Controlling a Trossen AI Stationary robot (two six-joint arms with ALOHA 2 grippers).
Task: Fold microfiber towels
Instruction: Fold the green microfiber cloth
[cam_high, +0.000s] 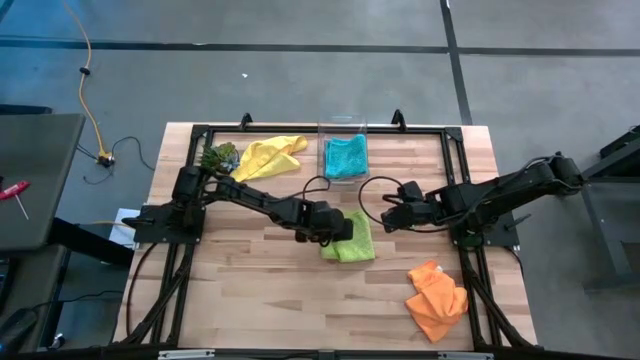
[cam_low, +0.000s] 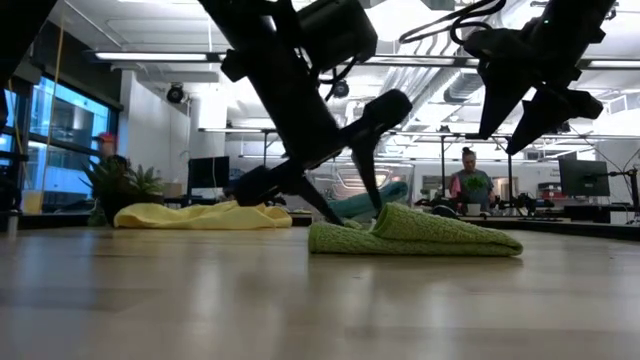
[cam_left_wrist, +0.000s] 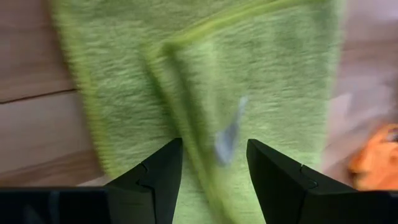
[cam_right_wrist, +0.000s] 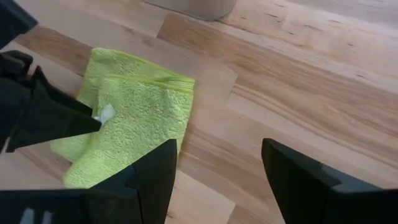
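Note:
A lime green towel (cam_high: 352, 240) lies folded on the wooden table near its middle, with a raised fold (cam_left_wrist: 180, 68) and a small white tag (cam_left_wrist: 227, 134). My left gripper (cam_left_wrist: 214, 146) is open and points steeply down over the towel's left part, one finger on each side of that fold. My right gripper (cam_right_wrist: 217, 162) hangs open above bare table just right of the towel (cam_right_wrist: 137, 118). A yellow towel (cam_high: 268, 155) lies crumpled at the far left. A teal towel (cam_high: 346, 157) rests in a clear box. An orange towel (cam_high: 437, 298) lies bunched near the right front. My left gripper comes at the lime green towel from above, slanting down. In the low view one fingertip (cam_low: 377, 205) reaches the towel's upper layer (cam_low: 400, 222) and the other (cam_low: 332, 216) stands by its left edge. I cannot tell whether either touches the cloth.
The clear plastic box (cam_high: 343, 128) stands at the far edge. A green leafy clump (cam_high: 218, 157) sits beside the yellow towel. Black rails (cam_high: 470, 270) frame the table top. A person (cam_low: 470, 185) stands in the room beyond the table.

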